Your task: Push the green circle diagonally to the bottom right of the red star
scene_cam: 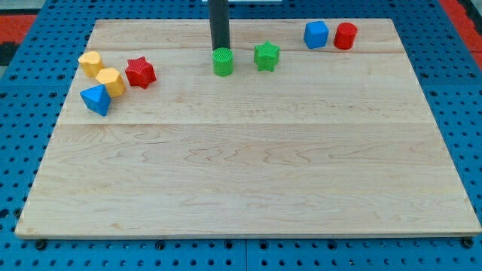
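The green circle (222, 62) stands upright on the bench (248, 181), a round block with no long axis, well to the view's right of the red star (140, 72). My tip (220, 50) touches its top-side edge; the rod rises straight, no hand fitted.

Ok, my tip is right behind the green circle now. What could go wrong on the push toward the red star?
My tip sits at the green circle's top edge, so the first shove may send it straight down, not left. Off-centre contact could let the round block roll off the tip. Overshooting left might bump the red star or the yellow blocks beside it.
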### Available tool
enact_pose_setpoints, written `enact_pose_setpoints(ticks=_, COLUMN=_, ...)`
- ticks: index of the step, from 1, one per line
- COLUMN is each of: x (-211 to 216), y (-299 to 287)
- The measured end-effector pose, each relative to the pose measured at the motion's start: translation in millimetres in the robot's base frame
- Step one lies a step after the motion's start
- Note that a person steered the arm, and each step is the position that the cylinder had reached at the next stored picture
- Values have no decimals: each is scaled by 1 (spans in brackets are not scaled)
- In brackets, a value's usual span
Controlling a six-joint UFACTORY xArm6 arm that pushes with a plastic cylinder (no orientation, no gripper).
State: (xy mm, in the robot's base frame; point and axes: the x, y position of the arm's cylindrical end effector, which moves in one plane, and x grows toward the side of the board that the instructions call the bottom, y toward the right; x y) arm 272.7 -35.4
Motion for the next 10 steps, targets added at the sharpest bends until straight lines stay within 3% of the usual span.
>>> enact_pose_setpoints(ticks=3, x=22, y=47)
enact_pose_setpoints(ticks=5, x=48, y=36)
enact_pose_setpoints(ticks=6, x=33, y=44)
enact_pose_setpoints(ticks=7, x=24, y=31)
enact_pose_setpoints(ticks=8, x=39, y=-41)
enact_pose_setpoints(ticks=9, x=28, y=-61)
enact_pose_setpoints(ticks=10, x=-29, y=37)
